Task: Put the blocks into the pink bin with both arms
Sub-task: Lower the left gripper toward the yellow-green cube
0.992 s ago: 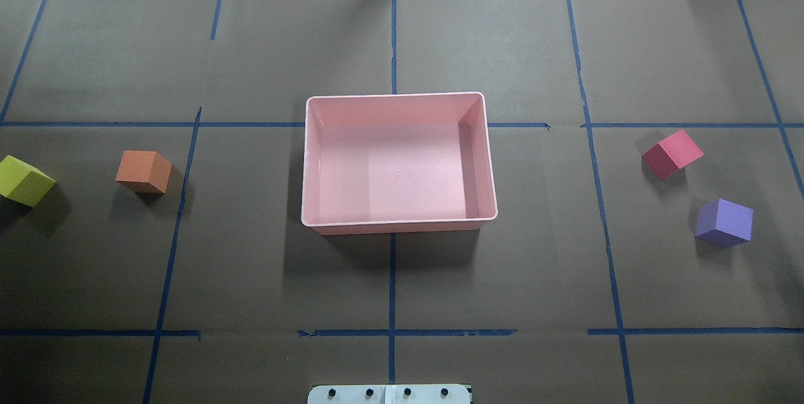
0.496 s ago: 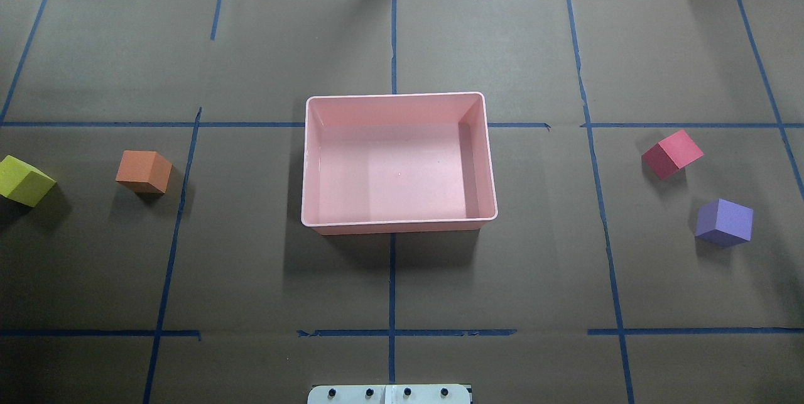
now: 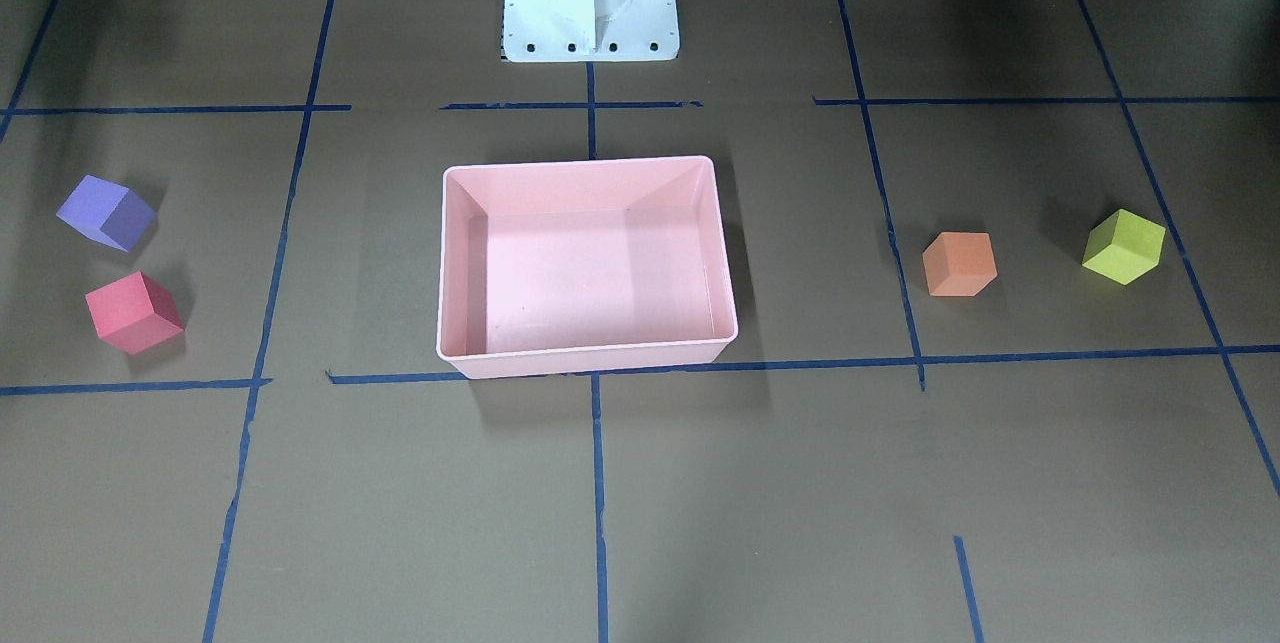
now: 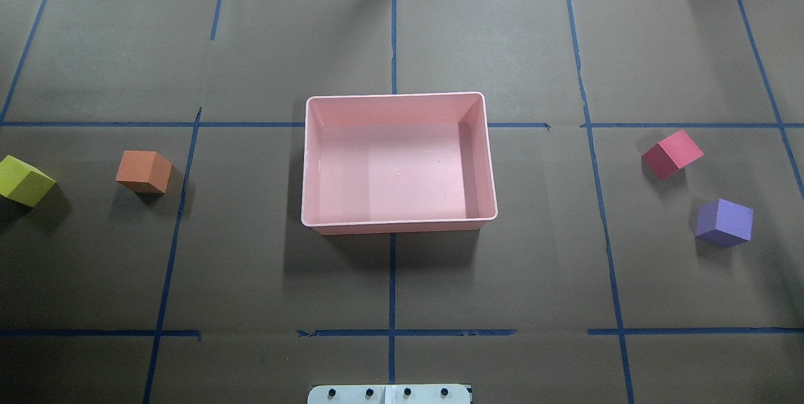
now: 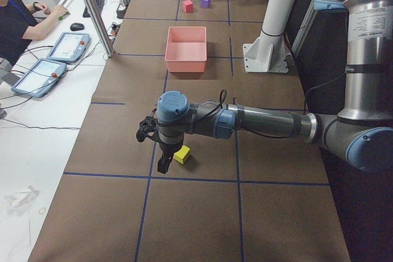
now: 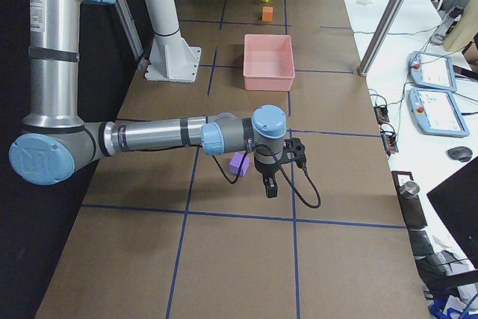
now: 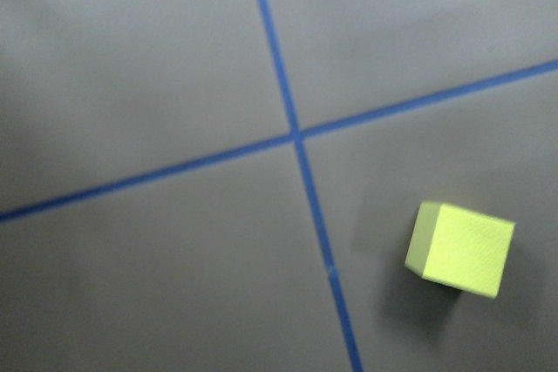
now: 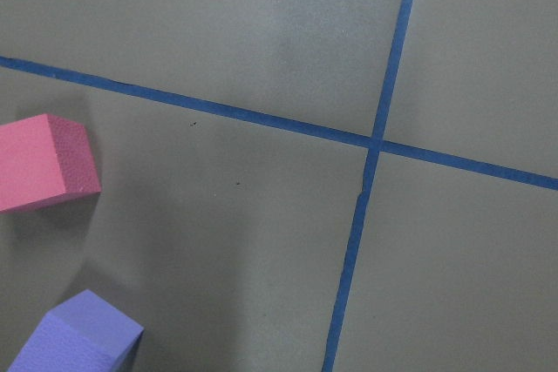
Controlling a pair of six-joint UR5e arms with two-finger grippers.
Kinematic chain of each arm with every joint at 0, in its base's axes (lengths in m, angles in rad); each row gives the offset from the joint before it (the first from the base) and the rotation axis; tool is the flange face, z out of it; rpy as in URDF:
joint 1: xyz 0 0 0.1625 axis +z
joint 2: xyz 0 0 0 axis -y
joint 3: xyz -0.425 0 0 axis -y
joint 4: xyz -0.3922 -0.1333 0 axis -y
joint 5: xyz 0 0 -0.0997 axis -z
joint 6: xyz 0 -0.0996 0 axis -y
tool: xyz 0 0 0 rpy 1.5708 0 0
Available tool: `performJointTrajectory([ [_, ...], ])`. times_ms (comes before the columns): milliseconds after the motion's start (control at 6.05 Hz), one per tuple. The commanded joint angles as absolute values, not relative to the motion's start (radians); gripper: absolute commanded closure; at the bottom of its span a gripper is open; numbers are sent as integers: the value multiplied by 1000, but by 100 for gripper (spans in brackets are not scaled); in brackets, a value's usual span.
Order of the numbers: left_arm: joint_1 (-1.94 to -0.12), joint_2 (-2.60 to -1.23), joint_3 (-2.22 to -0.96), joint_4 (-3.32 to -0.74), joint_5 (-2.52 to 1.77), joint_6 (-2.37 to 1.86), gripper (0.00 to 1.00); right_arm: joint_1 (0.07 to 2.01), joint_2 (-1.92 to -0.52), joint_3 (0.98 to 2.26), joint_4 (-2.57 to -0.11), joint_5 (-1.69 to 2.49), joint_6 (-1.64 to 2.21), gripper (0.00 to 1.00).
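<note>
Black and pointing straight down, your left gripper (image 5: 163, 165) hangs over the surface (image 4: 251, 266) at the far left end. It shows only in the side view, so you cannot tell how wide it stands, but it has nothing in it. The yellow-green block (image 5: 182, 154) lies just beside it on the brown paper, and sits low and right in the left wrist view. Further in toward the centre lies the orange block (image 4: 144, 171), well apart from the yellow-green one.

Your right gripper (image 6: 270, 187) also points down at the opposite end, and its opening cannot be judged either. The purple block (image 6: 239, 163) lies just beside it, partly behind the wrist. The red block (image 4: 672, 154) is near the purple one, on the side farther from the robot. Both are turned at an angle to the blue tape lines (image 4: 392, 278).

The pink bin (image 4: 396, 228) stands at the centre, mouth upward, its long axis running across the table from the robot's left to its right. All four blocks lie outside it, two at each end.
</note>
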State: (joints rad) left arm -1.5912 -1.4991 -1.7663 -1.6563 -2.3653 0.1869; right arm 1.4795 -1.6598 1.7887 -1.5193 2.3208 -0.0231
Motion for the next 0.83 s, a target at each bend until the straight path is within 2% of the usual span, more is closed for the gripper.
performJointTrajectory([
  [0, -1401, -1484, -1744, -1791, -2448, 183, 0, 1471, -1660, 1789, -1517, 2324, -23, 0],
  [165, -1338, -1489, -1708, -1839, -2438, 181, 0, 1470, -1660, 1789, -1517, 2324, -23, 0],
  [496, -1286, -1518, -1549, -2117, -2425, 43, 0, 1460, -1660, 1789, -1517, 2322, -23, 0],
  [661, -1216, -1520, -1531, -2193, -2316, -45, 0, 1459, -1660, 1789, -1517, 2322, -23, 0],
])
